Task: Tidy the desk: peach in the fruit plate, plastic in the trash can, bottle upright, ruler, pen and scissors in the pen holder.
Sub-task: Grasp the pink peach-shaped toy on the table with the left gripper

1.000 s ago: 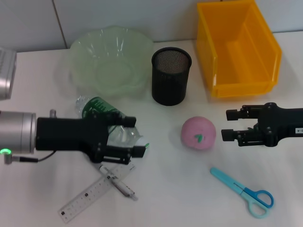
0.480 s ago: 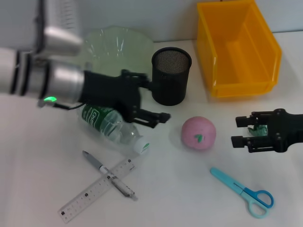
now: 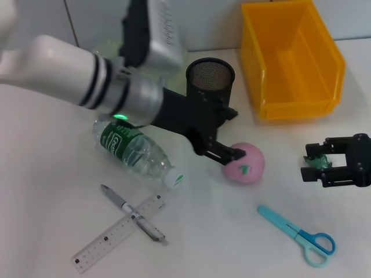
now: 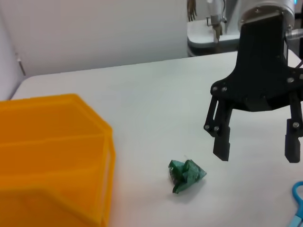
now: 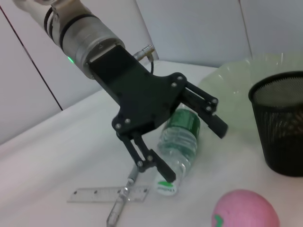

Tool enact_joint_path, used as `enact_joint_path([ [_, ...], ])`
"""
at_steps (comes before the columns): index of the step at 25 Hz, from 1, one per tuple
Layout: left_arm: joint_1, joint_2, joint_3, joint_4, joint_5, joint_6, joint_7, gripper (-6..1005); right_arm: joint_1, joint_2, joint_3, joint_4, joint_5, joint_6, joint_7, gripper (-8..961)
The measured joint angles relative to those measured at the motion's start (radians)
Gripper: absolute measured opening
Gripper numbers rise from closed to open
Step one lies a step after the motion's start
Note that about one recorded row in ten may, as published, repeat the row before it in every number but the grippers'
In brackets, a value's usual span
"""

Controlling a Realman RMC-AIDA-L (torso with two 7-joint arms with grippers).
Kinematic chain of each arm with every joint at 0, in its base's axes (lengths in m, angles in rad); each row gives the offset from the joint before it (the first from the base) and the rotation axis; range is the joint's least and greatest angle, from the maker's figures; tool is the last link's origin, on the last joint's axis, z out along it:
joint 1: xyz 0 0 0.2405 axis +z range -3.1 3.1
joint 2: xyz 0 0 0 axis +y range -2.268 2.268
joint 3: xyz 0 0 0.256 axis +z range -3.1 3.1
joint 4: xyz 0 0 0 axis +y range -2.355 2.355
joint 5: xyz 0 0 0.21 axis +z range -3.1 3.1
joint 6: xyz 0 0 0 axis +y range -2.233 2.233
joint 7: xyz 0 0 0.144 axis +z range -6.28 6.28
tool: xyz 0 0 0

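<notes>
Here the left tool (image 3: 223,136), jaws spread and empty, hangs just above the pink peach (image 3: 243,164), which rests on the surface (image 3: 52,220) directly below its fingertips. The peach looks light, probably soft; grip across its widest part. The right tool (image 3: 324,165) stands open above the green plastic (image 4: 186,174).

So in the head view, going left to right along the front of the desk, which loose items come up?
Ruler crossed by the pen → bottle lying on its side → peach → scissors → crumpled green plastic at the right gripper.
</notes>
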Motion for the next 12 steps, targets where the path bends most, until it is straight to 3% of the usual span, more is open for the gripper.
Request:
enact_joint_path([
  [4, -0.002, 0.000, 0.035, -0.002, -0.022, -0.020, 0.000, 806, -0.003, -0.006, 0.000, -0.001, -0.017, 0.000, 0.003, 719],
  [5, -0.004, 0.000, 0.191, -0.002, -0.115, -0.127, -0.008, 806, -0.005, -0.009, 0.000, -0.002, -0.018, 0.000, 0.004, 719],
  [8, -0.003, 0.000, 0.295, -0.002, -0.186, -0.195, -0.015, 803, -0.011, -0.013, 0.003, -0.002, -0.019, 0.000, 0.004, 718],
  [12, -0.002, 0.001, 0.370, -0.002, -0.220, -0.246, -0.028, 801, -0.014, -0.016, 0.003, -0.002, -0.026, -0.001, 0.004, 717],
])
